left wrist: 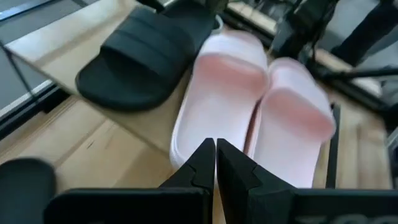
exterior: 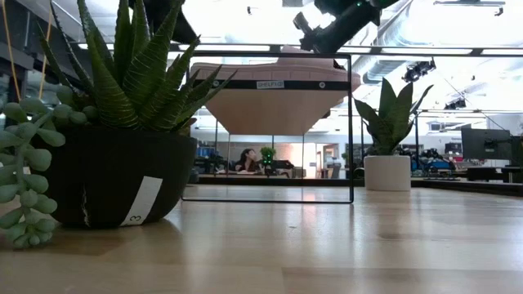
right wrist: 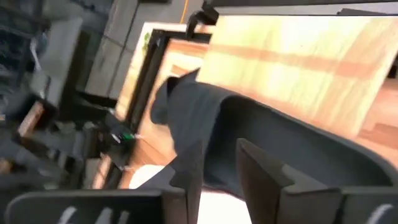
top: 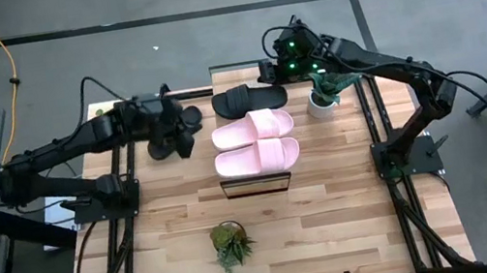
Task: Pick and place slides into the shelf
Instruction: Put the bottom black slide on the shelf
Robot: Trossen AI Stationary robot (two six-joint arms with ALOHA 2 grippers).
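overhead, three slides on shelf [top: 256, 185] — two pink [top: 255, 142], one black [top: 249, 98].

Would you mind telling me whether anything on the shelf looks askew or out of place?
Nothing is damaged or spilled. On the shelf, two pink slides lie neatly side by side with one black slide beyond them. The second black slide is off the shelf, on the table under the left gripper.

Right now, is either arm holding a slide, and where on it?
The right gripper has its fingers around the edge of a black slide on the shelf; left gripper holds nothing.
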